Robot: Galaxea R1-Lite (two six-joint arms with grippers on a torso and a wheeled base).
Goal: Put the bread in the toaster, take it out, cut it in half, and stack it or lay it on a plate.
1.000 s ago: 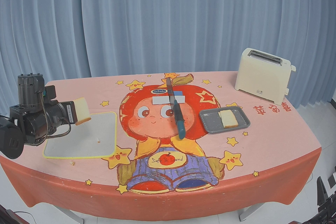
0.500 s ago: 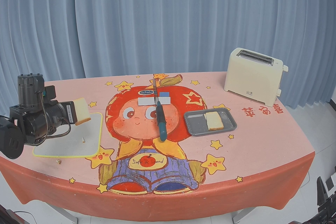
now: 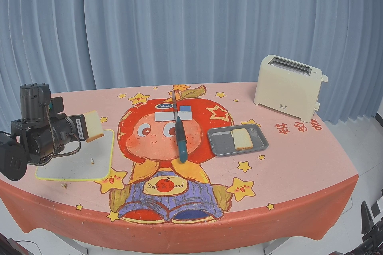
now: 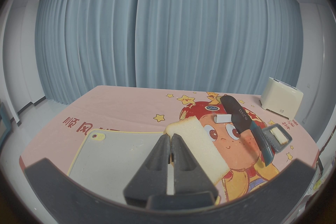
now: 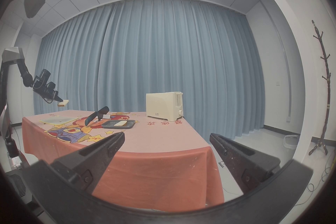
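The head camera has shifted, so the table's things sit further left in view, unmoved. The left gripper point(image 3: 85, 128) stays clenched on a pale bread half point(image 3: 94, 125), tilted above the grey yellow-rimmed cutting board point(image 3: 76, 158). A teal-handled knife point(image 3: 181, 144) points its blade at the table's far edge. A grey metal tray point(image 3: 220, 143) holds another bread half point(image 3: 242, 138), lengthwise near-to-far. Right gripper point(image 5: 166, 136) — spread open, off the table.

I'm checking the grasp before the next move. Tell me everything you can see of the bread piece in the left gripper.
The bread piece looks like a half slice, with pale, soft white crumb and a thin tan crust along its edges. The left gripper pinches it at one end between shut fingers. It is held tilted in the air near the far corner of the cutting board and touches nothing else.
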